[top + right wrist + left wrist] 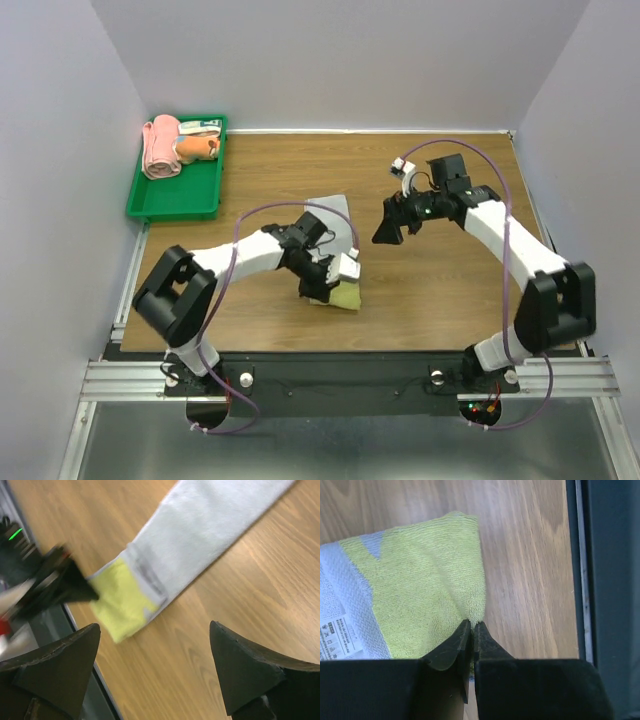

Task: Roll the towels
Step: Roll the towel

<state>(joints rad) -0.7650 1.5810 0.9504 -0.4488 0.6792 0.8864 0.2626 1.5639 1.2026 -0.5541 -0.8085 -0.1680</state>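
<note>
1. Wooden surface (440,290): the yellow-green and grey cloth towel (420,595) lies right of the green plastic tray (170,205), lengthwise near-to-far.
2. Left hand (471,629) pinches its near corner.
3. Right hand (155,627), farther right, gapes empty.

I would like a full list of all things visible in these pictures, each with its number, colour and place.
yellow-green towel: one, yellow-green with grey part, table centre
orange towel: one, orange, in the tray
pink towel roll: one, pink, in the tray, left of the orange towel
tray: one, green, far left table corner
table: one, brown wood, under everything
left gripper: one, black, shut on the yellow-green towel's corner
right gripper: one, black, open, right of that towel
</note>
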